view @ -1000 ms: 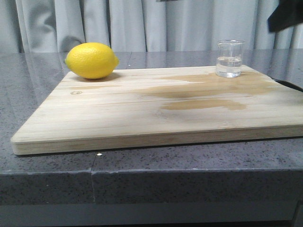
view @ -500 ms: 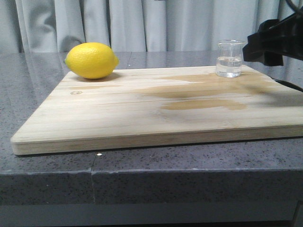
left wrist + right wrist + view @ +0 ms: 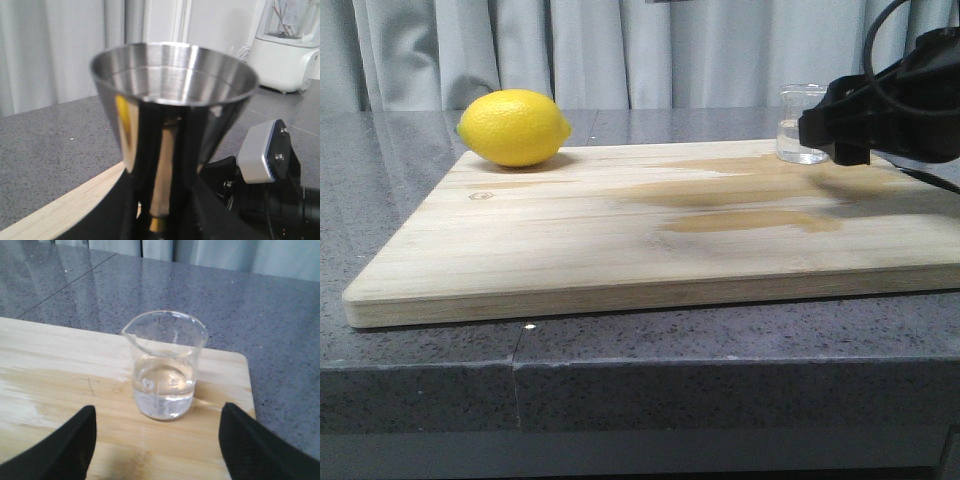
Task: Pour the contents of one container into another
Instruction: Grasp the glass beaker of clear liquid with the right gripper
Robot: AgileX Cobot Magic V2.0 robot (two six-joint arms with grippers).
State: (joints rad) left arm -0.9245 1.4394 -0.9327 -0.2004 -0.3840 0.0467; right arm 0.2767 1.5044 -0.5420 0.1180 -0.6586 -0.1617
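The small clear glass beaker holds some clear liquid and stands upright near the far right corner of the wooden board. My right gripper is open, with its black fingers wide apart on either side just short of the beaker. Seen from the front, the right gripper partly covers the beaker. My left gripper is shut on the narrow gold-banded waist of the steel jigger, which is upright and fills the left wrist view. Only the jigger's bottom edge, not the left gripper, shows in the front view.
A yellow lemon lies at the board's far left corner. Darker wet patches mark the board's middle and right. A white blender stands behind on the grey stone counter. Curtains hang at the back.
My right gripper has come down and to the left from the upper right corner of the front view and now overlaps the beaker. The beaker and the lemon have not moved.
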